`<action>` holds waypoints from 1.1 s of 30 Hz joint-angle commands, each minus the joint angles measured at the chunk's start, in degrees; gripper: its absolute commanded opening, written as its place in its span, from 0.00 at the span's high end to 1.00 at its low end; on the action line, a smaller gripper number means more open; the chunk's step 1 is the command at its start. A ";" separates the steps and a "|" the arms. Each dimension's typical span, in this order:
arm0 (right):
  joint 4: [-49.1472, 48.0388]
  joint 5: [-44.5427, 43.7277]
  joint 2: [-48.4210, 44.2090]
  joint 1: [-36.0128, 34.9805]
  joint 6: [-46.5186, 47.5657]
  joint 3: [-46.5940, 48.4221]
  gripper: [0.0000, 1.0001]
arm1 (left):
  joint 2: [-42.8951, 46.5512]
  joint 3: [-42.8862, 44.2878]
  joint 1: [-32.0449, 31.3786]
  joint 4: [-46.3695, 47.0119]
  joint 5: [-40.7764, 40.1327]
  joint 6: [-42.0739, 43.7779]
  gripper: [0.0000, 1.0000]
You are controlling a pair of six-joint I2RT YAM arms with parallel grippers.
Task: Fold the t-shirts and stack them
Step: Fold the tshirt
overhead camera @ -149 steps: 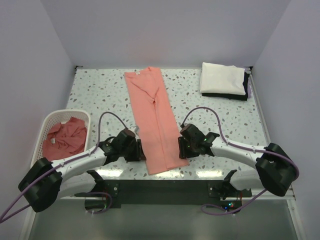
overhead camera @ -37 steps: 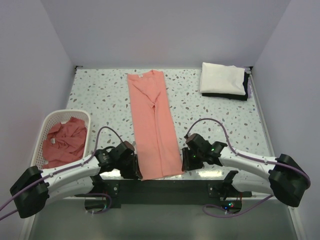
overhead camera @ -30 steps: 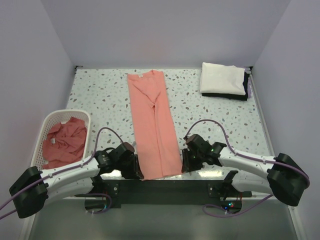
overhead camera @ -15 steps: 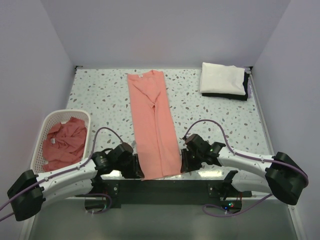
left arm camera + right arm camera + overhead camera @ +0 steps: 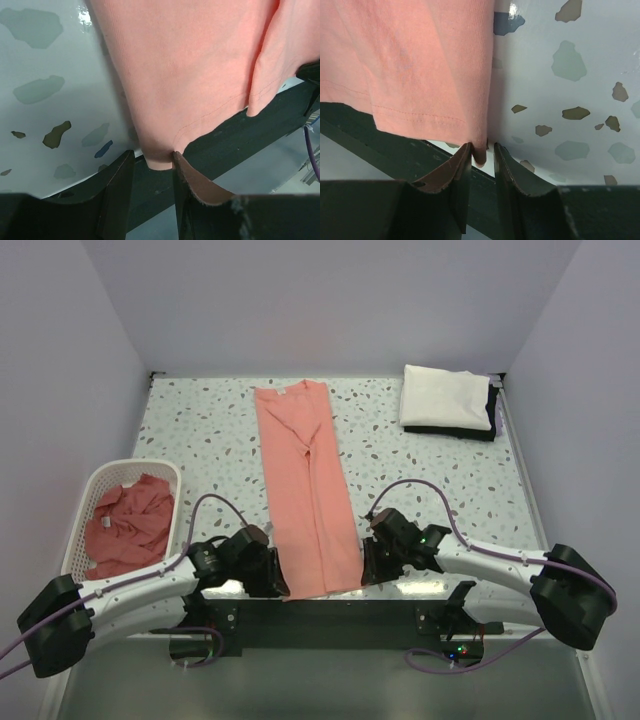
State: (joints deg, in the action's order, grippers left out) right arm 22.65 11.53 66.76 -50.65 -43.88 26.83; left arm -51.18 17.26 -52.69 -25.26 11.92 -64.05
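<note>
A salmon-pink t-shirt (image 5: pixel 308 490), folded into a long narrow strip, lies down the middle of the table, and its hem hangs over the near edge. My left gripper (image 5: pixel 278 580) is at its near left corner. In the left wrist view the jaws (image 5: pixel 150 165) stand apart around that corner of the shirt (image 5: pixel 190 65), with a gap beside the cloth. My right gripper (image 5: pixel 366 568) is at the near right corner. Its jaws (image 5: pixel 482 155) stand slightly apart around the hem corner of the shirt (image 5: pixel 410 65). More crumpled pink t-shirts (image 5: pixel 125 525) lie in the basket.
The white lattice basket (image 5: pixel 130 466) stands at the left edge. A folded white cloth (image 5: pixel 445 398) lies on a dark one (image 5: pixel 493 410) at the back right. The dark front rail (image 5: pixel 260 115) runs just under the table's near edge.
Since 5 s ago both grippers have moved toward the near edge and the shirt has slid with them, straighter. In the last second almost nothing has moved.
</note>
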 commanded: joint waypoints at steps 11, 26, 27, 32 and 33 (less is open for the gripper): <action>-2.00 2.09 -0.58 -0.06 -0.95 -0.73 0.74 | -1.12 -0.20 -0.40 1.70 -0.59 -0.99 0.72; -1.39 4.91 -2.25 0.03 -0.59 2.61 1.00 | -1.21 3.65 -0.40 3.64 -1.55 -0.46 1.00; -1.04 4.56 -2.60 0.03 -0.33 3.22 1.00 | -1.29 4.27 -0.40 2.68 -2.77 0.06 1.00; 1.34 1.04 -1.55 0.73 2.04 9.63 1.00 | -3.04 10.15 0.65 1.35 -5.85 4.01 1.00; 1.51 0.78 -0.85 1.17 2.56 10.78 1.00 | -3.75 11.21 2.22 1.09 -5.95 5.07 1.00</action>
State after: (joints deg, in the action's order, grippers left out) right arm 23.81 14.06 65.39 -50.39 -43.42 32.25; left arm -53.54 23.29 -52.45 -24.95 8.80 -62.85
